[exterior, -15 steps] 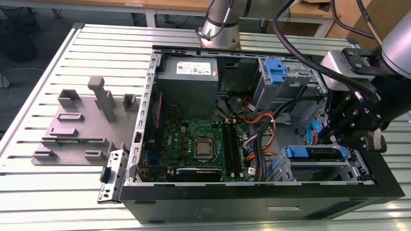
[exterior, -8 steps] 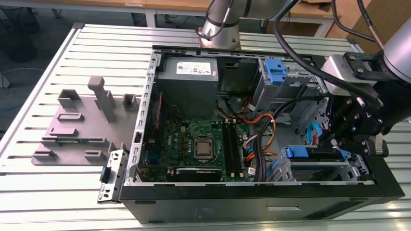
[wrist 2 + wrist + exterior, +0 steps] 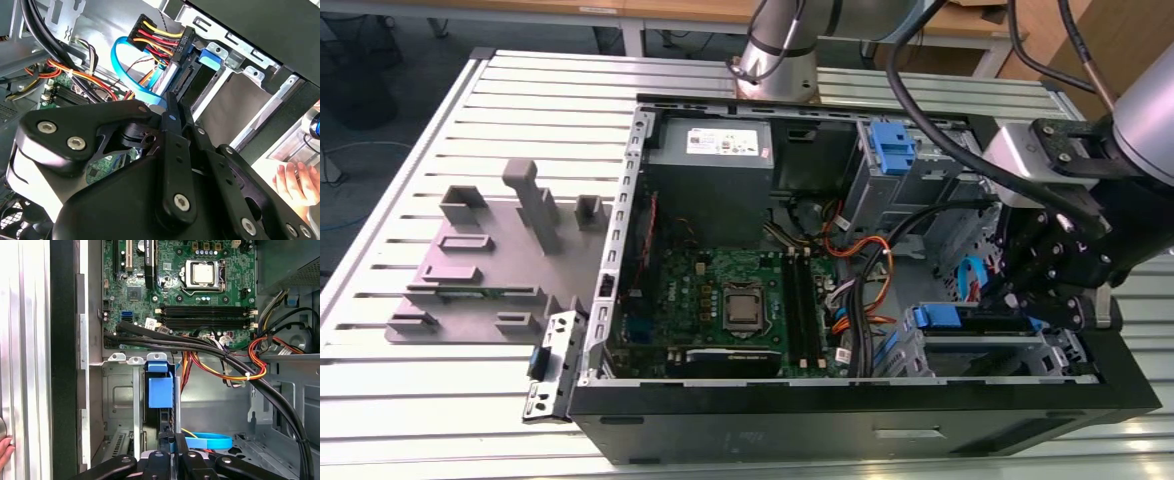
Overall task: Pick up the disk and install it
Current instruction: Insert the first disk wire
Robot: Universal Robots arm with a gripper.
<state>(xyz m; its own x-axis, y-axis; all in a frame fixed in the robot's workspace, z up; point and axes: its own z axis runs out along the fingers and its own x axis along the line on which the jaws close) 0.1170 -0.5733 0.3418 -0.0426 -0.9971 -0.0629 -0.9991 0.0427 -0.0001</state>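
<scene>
You have the gripper (image 3: 1027,300) inside the open computer case (image 3: 854,430), at the drive bay (image 3: 1062,352) in the corner toward the exterior view's right. The disk (image 3: 160,390) stands on edge in that bay, with its blue end tab facing the motherboard (image 3: 175,285) and its dark body running back toward the gripper. In the second wrist view your 2 fingers (image 3: 168,102) are drawn together, tips against the disk's silver end (you can't tell from here whether they nip any lip of it). A black plug with red, yellow and orange wires (image 3: 152,35) sits just beside that end of the disk. A blue data cable (image 3: 122,62) loops near it. In the exterior view, 1 bare light-blue bracket (image 3: 891,148) sits in the bay farther back, well apart from the gripper. The grey power supply (image 3: 711,150) is off to its left there. A grey fixture (image 3: 494,250) lies on the slatted table (image 3: 560,80), outside the case on the exterior view's left. A person's hand (image 3: 295,182) shows near the case's outer side, apart from the gripper.
</scene>
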